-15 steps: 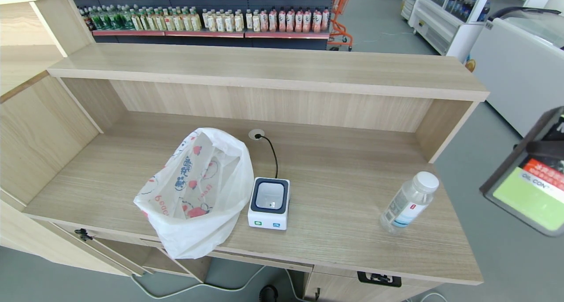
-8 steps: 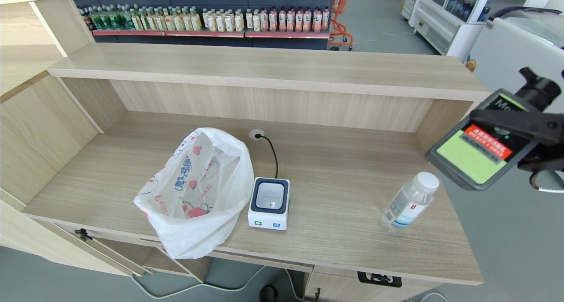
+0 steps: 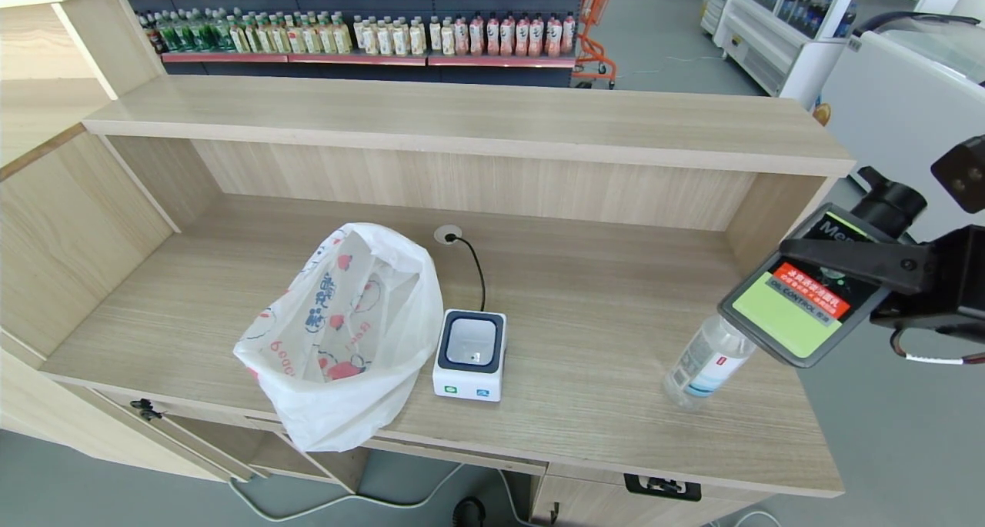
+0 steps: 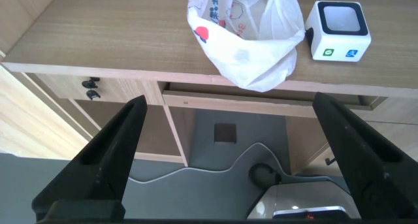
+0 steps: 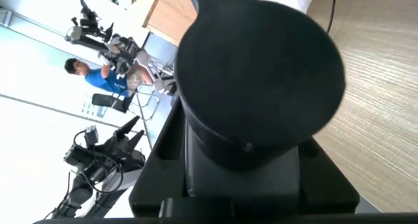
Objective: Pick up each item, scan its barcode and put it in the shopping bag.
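Note:
My right gripper (image 3: 858, 281) is shut on a dark flat bottle (image 3: 800, 300) with a green and red label, held tilted in the air over the counter's right end. Its black cap (image 5: 261, 80) looms close in the right wrist view. Below it a clear water bottle (image 3: 704, 361) rests on the counter, its cap hidden behind the held bottle. The white shopping bag (image 3: 346, 327) stands open at the front left, with the white barcode scanner (image 3: 470, 354) just right of it. My left gripper (image 4: 228, 152) hangs open in front of the counter's front edge, facing the bag (image 4: 245, 34) and scanner (image 4: 338, 31).
A black cable (image 3: 475, 269) runs from the scanner to a hole in the wooden counter (image 3: 600, 311). A raised ledge (image 3: 462, 119) walls the back and side panels close both ends. Drawers (image 4: 228, 103) sit under the front edge. Store shelves and freezers stand beyond.
My right gripper brought the dark bottle in from the right edge, first up, then down and left, so it now covers the clear bottle's cap. Bag, scanner and clear bottle stayed put.

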Robot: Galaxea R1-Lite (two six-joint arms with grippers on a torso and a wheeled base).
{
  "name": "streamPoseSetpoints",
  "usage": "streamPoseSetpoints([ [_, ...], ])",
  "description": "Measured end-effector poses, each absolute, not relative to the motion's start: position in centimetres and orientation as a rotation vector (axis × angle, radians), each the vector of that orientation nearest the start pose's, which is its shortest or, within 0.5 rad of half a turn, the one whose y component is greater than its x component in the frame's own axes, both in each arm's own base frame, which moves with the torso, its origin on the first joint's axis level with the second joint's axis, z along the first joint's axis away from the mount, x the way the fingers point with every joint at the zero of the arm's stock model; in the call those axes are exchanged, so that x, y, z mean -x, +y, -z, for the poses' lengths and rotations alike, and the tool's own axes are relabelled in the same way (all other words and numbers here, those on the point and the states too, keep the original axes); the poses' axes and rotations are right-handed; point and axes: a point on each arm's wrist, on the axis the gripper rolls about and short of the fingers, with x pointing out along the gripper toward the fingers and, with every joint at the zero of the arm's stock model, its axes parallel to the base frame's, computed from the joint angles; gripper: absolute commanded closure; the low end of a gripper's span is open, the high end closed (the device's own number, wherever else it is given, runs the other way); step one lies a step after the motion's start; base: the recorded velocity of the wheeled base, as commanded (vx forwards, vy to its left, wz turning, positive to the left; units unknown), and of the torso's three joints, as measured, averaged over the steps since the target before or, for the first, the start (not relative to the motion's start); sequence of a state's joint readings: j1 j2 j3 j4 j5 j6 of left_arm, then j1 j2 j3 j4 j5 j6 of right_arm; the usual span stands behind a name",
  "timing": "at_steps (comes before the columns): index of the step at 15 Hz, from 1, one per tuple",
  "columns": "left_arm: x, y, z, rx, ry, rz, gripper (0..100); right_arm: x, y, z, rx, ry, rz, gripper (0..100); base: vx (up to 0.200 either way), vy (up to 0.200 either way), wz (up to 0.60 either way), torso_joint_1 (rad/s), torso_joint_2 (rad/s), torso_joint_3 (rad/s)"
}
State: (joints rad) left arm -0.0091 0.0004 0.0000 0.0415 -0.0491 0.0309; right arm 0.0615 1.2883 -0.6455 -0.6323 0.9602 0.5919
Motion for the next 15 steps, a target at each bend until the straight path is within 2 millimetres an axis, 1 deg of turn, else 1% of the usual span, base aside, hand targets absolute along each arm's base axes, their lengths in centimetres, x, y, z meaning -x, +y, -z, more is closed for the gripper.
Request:
streamPoseSetpoints([
  [3, 2.3, -0.1, -7.1, -0.031, 0.041, 0.059, 0, -19.1, 3.2, -24.4, -0.54, 0.31, -1.001, 100, 0.0, 0.0, 0.0, 0.0, 0.0, 0.0],
  [12, 2.3, -0.1, -7.1, -0.033, 0.041, 0.058, 0, -19.2, 3.3, -24.4, -0.538, 0.31, -1.006, 100, 0.0, 0.2, 0.0, 0.002, 0.0, 0.002],
  [14, 2.3, -0.1, -7.1, -0.033, 0.041, 0.059, 0, -19.6, 3.3, -24.5, -0.533, 0.291, -0.989, 100, 0.0, 0.2, 0.0, 0.002, 0.0, 0.0],
  [15, 2.3, -0.1, -7.1, -0.033, 0.041, 0.059, 0, -20.1, 3.3, -24.4, -0.531, 0.272, -0.95, 100, 0.0, 0.2, 0.0, 0.002, 0.0, -0.002],
])
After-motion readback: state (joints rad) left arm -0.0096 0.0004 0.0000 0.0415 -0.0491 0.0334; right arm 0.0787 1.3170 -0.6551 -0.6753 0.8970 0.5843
